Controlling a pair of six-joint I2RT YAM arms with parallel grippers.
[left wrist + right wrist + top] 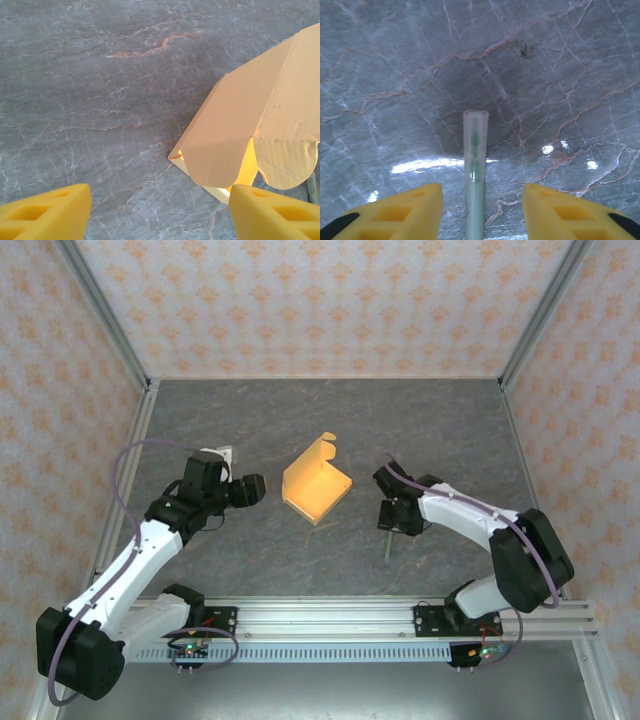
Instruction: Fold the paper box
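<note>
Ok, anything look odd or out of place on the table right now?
Yes: a thin greenish stick sits inside the open right hand, touching neither side, to the right of the box. It is no part of the box, so it looks stray. The box stands half folded, flaps up.

Smooth glossy worktop (250, 410), grey stone-look, glare patches. Thin matt card on paper box (315, 485), tan, creased. Translucent greenish plastic stick (475, 170), smooth. Yellow matt plastic fingers (47, 212) on left end effector (160, 212). Bare metal frame rail (330, 615).
</note>
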